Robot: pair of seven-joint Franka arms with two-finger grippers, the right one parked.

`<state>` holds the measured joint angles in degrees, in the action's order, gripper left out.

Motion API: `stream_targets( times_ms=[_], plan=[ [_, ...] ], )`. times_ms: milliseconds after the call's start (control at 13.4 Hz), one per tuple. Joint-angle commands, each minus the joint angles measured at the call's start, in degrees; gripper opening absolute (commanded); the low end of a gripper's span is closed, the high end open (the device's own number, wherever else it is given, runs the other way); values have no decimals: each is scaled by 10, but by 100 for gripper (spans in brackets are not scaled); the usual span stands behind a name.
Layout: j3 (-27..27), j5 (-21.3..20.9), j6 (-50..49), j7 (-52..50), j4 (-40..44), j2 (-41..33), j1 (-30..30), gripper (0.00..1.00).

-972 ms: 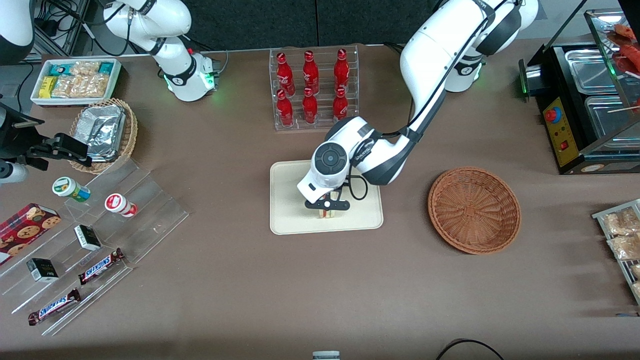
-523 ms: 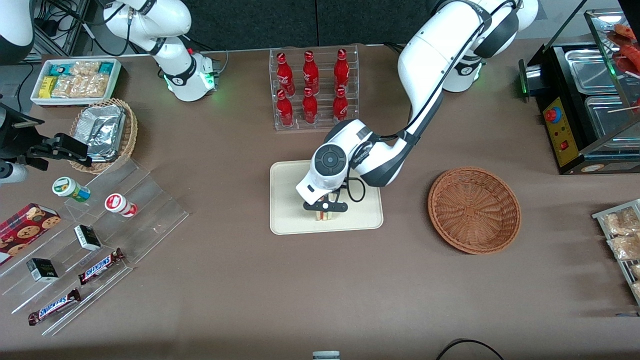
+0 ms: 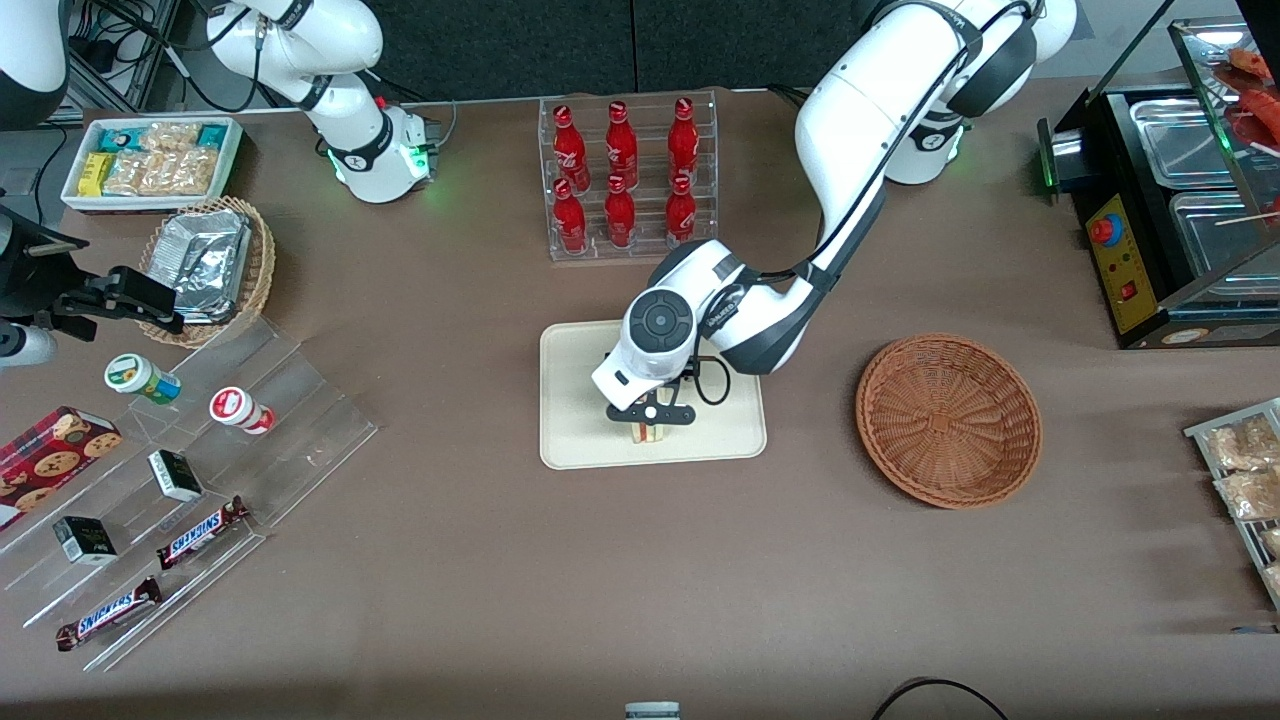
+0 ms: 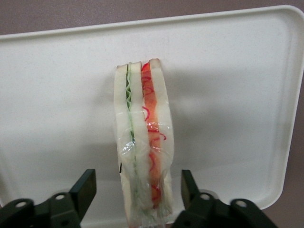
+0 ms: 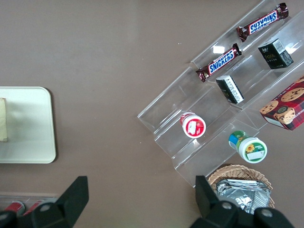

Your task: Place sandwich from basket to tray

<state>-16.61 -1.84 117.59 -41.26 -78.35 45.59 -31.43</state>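
The sandwich (image 4: 142, 142), a plastic-wrapped wedge of white bread with red and green filling, stands on its edge on the cream-white tray (image 4: 228, 85). My left gripper (image 4: 137, 180) is open, with one black finger (image 4: 86, 187) on each side of the wedge and a gap at both. From the front, the gripper (image 3: 650, 414) hangs just above the sandwich (image 3: 648, 433), over the middle of the tray (image 3: 575, 440). The reddish-brown wicker basket (image 3: 948, 420) sits beside the tray toward the working arm's end, with nothing in it.
A rack of red bottles (image 3: 625, 175) stands farther from the camera than the tray. Toward the parked arm's end are acrylic steps with snacks (image 3: 190, 470), a tan basket of foil packets (image 3: 205, 265) and a white bin (image 3: 150, 160). A food warmer (image 3: 1180, 200) stands toward the working arm's end.
The gripper and the sandwich shifted slightly toward the parked arm's end of the tray a second ago. In the last half second nothing has visibly moved.
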Motion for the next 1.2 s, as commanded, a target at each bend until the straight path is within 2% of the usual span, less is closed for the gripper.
stream_targets(
  times_ms=[0, 150, 598, 1121],
  plan=[
    [5, 7, -22, -3, 14, -14, -1, 100],
    [8, 7, -46, -11, 14, -43, 1, 100],
    [10, -1, -123, -27, 14, -110, 68, 100],
    [10, -4, -184, 77, -36, -186, 201, 100]
  ],
)
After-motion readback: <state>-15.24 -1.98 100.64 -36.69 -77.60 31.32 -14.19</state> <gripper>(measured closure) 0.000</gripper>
